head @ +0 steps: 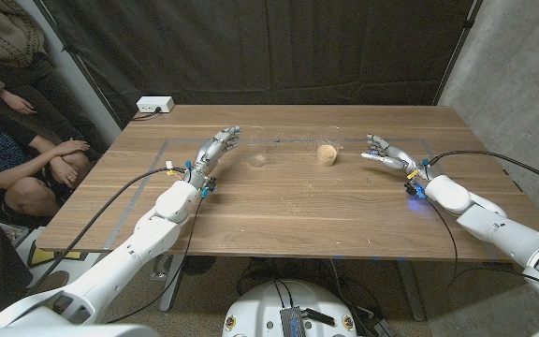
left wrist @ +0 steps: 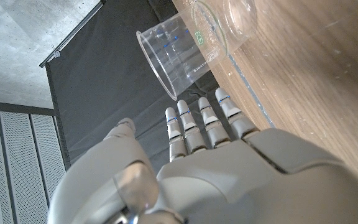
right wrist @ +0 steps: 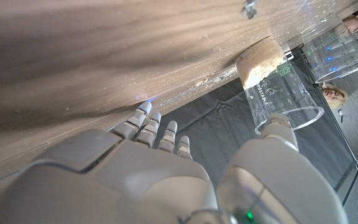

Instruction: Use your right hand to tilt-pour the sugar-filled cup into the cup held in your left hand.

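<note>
Wooden table has two clear cups on it: an empty cup, and a sugar-filled cup well apart on the empty cup's right.

empty cup left of sugar-filled cup, both on table

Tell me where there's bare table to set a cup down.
Bare wood runs along the near edge between the left hand and right hand, and across the far edge behind the empty cup and sugar cup. It is tight between each hand and its cup. A white box takes the far left corner.
</note>
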You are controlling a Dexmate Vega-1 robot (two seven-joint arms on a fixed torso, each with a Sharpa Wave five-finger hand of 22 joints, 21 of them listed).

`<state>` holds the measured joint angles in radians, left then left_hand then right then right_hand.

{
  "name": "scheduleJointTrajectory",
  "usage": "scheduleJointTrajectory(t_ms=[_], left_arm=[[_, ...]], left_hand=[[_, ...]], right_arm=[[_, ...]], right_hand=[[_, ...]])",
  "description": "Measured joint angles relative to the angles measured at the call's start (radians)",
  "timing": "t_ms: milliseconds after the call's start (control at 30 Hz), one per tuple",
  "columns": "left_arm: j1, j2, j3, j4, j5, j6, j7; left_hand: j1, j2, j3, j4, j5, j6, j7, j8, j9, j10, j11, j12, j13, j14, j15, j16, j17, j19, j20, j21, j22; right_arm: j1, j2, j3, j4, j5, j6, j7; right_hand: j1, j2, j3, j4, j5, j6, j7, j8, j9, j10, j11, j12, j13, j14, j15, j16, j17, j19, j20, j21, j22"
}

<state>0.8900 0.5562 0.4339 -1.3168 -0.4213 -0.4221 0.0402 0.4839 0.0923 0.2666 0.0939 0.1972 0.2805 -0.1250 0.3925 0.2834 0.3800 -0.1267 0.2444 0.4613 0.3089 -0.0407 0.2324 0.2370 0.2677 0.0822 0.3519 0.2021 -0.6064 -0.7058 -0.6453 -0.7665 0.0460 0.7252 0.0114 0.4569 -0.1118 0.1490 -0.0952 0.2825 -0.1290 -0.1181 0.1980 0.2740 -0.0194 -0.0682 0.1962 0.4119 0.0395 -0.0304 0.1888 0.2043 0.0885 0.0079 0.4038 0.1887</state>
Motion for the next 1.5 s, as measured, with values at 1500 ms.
scheduleJointTrajectory(t_ms=[1500], left_arm=[[-0.066, -0.013, -0.005, 0.151, -0.063, -0.062, -0.134]], left_hand=[[-0.009, 0.009, 0.0, 0.0, 0.0, 0.0, 0.0, 0.0, 0.0, 0.003, 0.003, 0.0, 0.0, 0.0, 0.0, 0.0, 0.0, 0.0, 0.0, 0.0, 0.0]], right_arm=[[-0.107, 0.025, 0.054, -0.288, 0.014, -0.242, -0.067]], right_hand=[[0.011, 0.01, 0.008, -0.009, 0.0, -0.012, 0.02, 0.009, -0.009, -0.014, 0.036, 0.011, -0.013, -0.008, -0.003, 0.004, -0.004, -0.009, 0.023, -0.011, 0.0]])
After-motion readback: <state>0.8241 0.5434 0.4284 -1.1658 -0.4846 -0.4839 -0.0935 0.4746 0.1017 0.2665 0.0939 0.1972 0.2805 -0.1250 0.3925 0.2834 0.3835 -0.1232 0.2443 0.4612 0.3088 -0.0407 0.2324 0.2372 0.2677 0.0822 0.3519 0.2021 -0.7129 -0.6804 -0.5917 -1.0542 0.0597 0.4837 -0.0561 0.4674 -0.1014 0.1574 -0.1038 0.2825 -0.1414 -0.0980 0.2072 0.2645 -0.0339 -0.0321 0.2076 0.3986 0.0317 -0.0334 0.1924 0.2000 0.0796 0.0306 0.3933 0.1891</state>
